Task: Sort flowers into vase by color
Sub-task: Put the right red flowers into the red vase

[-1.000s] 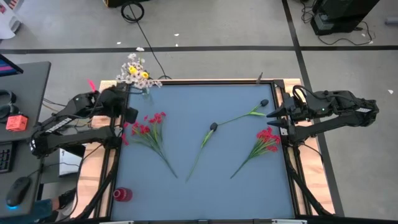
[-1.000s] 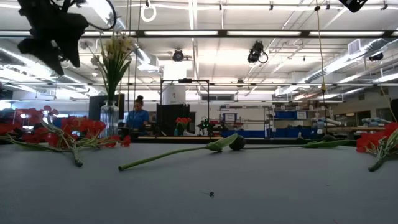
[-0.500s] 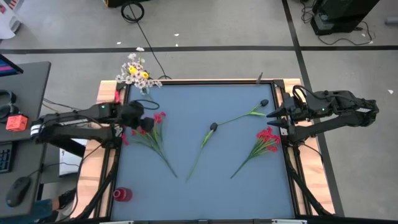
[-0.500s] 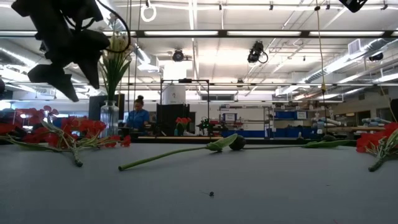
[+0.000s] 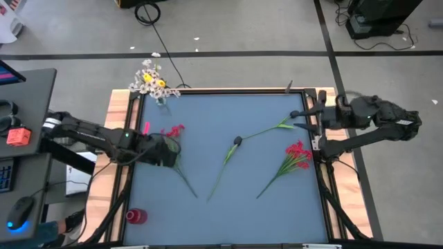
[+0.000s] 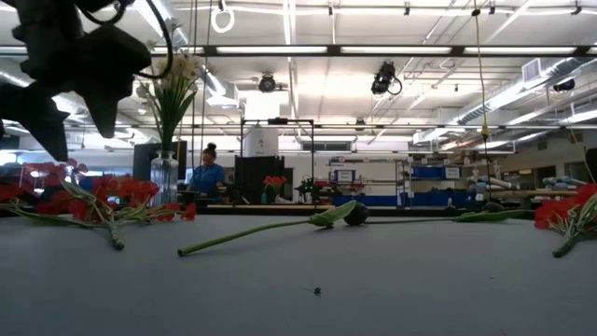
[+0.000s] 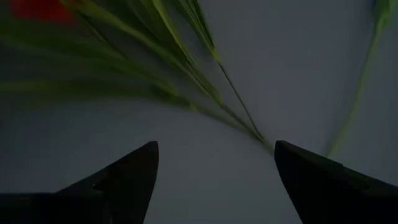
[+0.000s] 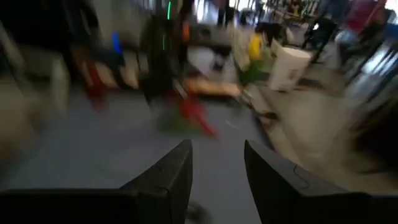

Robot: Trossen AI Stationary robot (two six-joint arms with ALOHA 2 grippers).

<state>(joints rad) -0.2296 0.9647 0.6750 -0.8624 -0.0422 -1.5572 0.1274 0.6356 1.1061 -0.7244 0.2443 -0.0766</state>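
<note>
On the blue-grey tabletop (image 5: pixel 228 207), most of the sorting was left to do. Two loose sprigs with red blossom clusters lay there: one on the left side (image 5: pixel 173 131), its green stems running toward the table's middle, and one near the right edge (image 5: pixel 297 153). Between them lay two long green stems with dark, near-black buds, one near the centre (image 5: pixel 237 141) and one further right, toward the far edge (image 5: pixel 293 114).

At the far left corner stood a clear glass vase (image 6: pixel 164 177) already holding white and yellow blossoms (image 5: pixel 151 78) on green stems. A small red vase (image 5: pixel 136 216) sat just off the near left corner of the tabletop; what it held, if anything, could not be told. By this reckoning the pale flowers were placed, while the red and dark ones waited.

The left gripper (image 7: pixel 214 180) hung over the stems of the left red sprig, its two dark fingers spread wide apart with nothing between them; the fanned green stems lay beneath it. It looked set for picking up that sprig. The right gripper (image 8: pixel 217 171) was moving and turning at the table's right edge, near the far corner, its fingers a little apart and empty.
</note>
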